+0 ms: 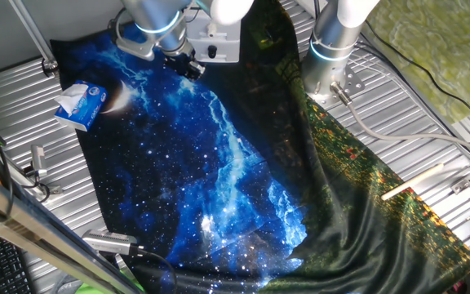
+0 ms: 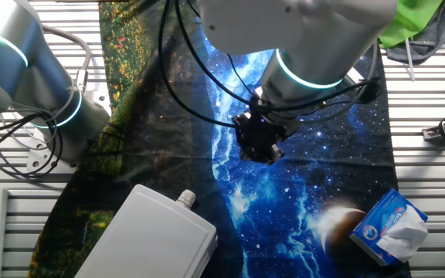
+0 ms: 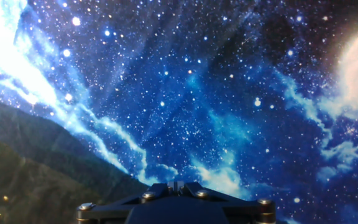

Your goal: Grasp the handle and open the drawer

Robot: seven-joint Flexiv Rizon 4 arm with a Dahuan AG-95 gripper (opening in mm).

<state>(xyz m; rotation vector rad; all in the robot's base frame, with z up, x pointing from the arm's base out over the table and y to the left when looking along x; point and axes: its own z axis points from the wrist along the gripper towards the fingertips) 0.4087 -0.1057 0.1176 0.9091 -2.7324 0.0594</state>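
Drawer (image 2: 149, 235): white boxy unit at the near edge of the other fixed view, lying on the dark part of the printed cloth (image 2: 315, 166). In the one fixed view it sits at the top, partly behind the arm (image 1: 155, 24). Handle (image 2: 185, 199): a small pale knob-like stub on the unit's upper edge in that same view (looks light rather than dark from this angle; too small to be sure of its shape).

Claw (image 2: 258, 141): dark, hanging over the blue galaxy print, well apart from the handle and not aimed at it. The hand view shows only starry cloth and the claw, its fingertips closed at the bottom centre. It holds nothing that I can see.

Judgement: the reach has not started.

- To do it well, bring the handle into the hand view first, centred.
- Set the fingers wide enough to pass either side of the knob, then close.
- Pull straight along the drawer's travel; an off-axis tug would likely drag the light unit across the slippery cloth.
- Tissue box (image 2: 391, 225) lies well away on the desk (image 2: 431, 166) and is no obstacle.
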